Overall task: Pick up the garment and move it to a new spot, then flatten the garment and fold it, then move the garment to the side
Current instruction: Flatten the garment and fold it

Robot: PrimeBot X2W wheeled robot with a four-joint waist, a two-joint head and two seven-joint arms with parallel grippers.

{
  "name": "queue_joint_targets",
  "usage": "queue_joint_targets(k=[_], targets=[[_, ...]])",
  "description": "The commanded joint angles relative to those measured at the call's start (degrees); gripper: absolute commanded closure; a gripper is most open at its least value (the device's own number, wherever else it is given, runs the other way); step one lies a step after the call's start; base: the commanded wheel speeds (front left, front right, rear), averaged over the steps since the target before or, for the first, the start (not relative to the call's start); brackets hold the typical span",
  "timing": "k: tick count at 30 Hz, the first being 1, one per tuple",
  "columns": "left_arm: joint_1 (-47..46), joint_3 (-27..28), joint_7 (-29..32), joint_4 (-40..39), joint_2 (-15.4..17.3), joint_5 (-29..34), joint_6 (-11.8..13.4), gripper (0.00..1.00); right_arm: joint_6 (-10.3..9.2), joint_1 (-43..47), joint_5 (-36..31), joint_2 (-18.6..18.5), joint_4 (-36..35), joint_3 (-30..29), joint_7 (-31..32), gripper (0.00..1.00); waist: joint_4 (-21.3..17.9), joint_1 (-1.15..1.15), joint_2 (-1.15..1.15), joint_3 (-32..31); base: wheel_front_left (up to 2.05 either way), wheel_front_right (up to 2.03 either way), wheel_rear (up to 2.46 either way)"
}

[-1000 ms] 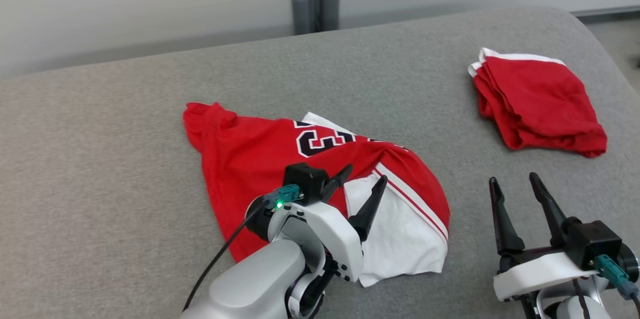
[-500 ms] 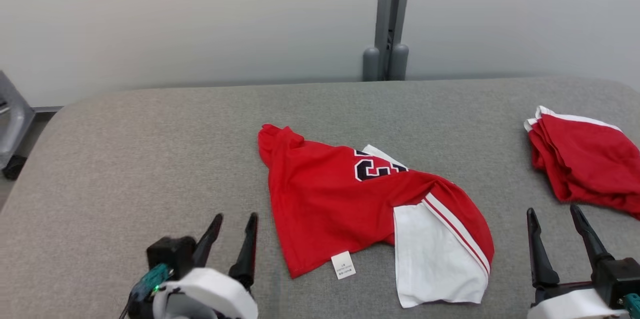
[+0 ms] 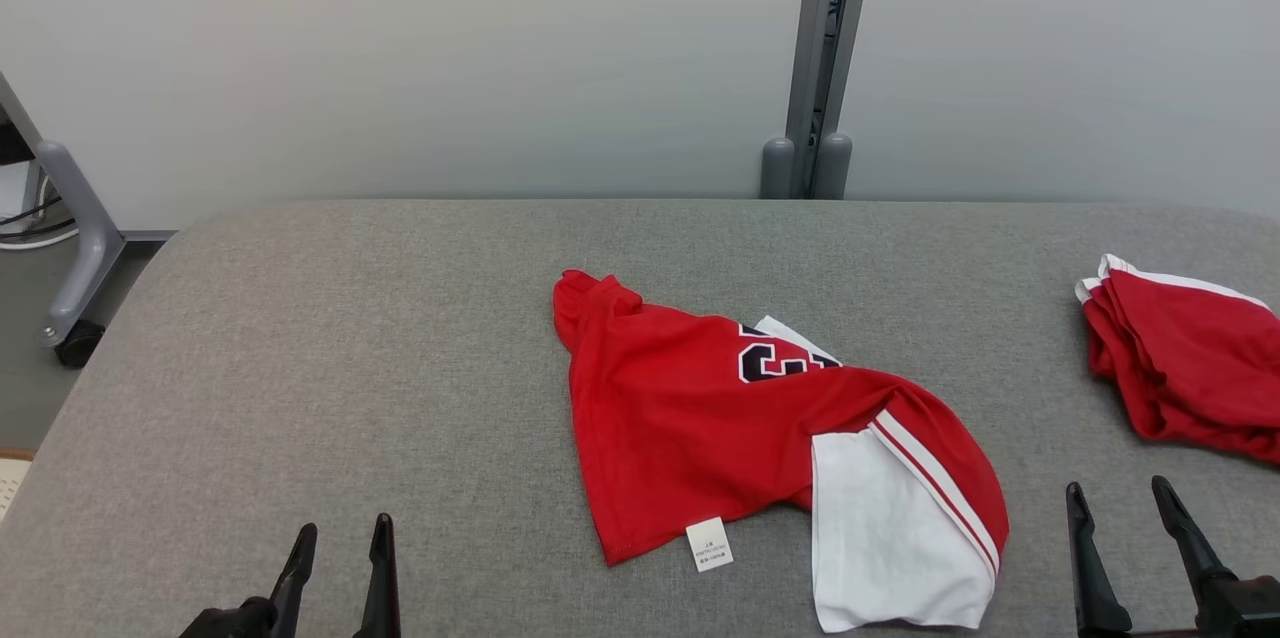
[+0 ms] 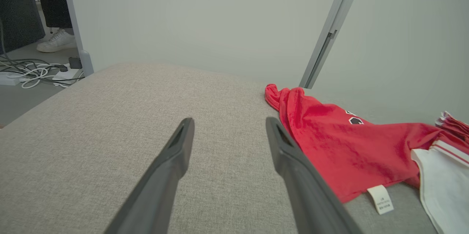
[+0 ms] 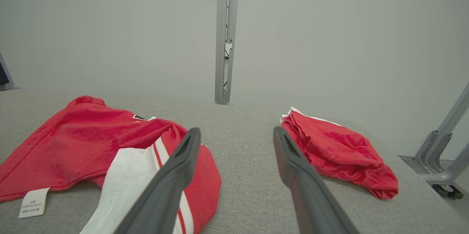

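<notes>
1. Garment (image 3: 700, 418) is lying crumpled at surface (image 3: 350, 318) centre.
2. Left gripper (image 3: 345, 524) is hovering at garment's 8 o'clock, jaws wide, empty.
3. Right gripper (image 3: 1117, 484) is hovering at 4 o'clock, jaws wide, empty.

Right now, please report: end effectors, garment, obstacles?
Left end effector open, empty. Right end effector open, empty. Red jersey crumpled, unfolded, not held. Second red garment lies apart, far right.
</notes>
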Motion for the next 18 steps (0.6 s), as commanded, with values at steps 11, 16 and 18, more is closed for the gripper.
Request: queue_joint_targets(k=[11, 16, 18], targets=[[-2.92, 3.01, 0.20, 3.01, -5.55, 5.86, -8.19, 0.00, 0.01, -1.24, 0.44, -0.31, -0.61, 1.28, -0.29, 0.00, -1.96, 0.00, 0.00, 1.12, 0.00, 0.00, 0.00], [-9.30, -1.05, 6.89, 5.70, -7.10, 4.75, -10.35, 0.00, 0.01, -2.25, 0.13, -0.31, -1.40, 1.70, -0.29, 0.00, -3.13, 0.00, 0.00, 2.63, 0.00, 0.00, 0.00], [-11.37, -2.67, 11.44, 8.26, -7.76, 4.33, -10.13, 0.00, 0.01, -2.61, 0.13, -0.31, -1.63, 2.03, -0.29, 0.00, -3.82, 0.00, 0.00, 3.27, 0.00, 0.00, 0.00]])
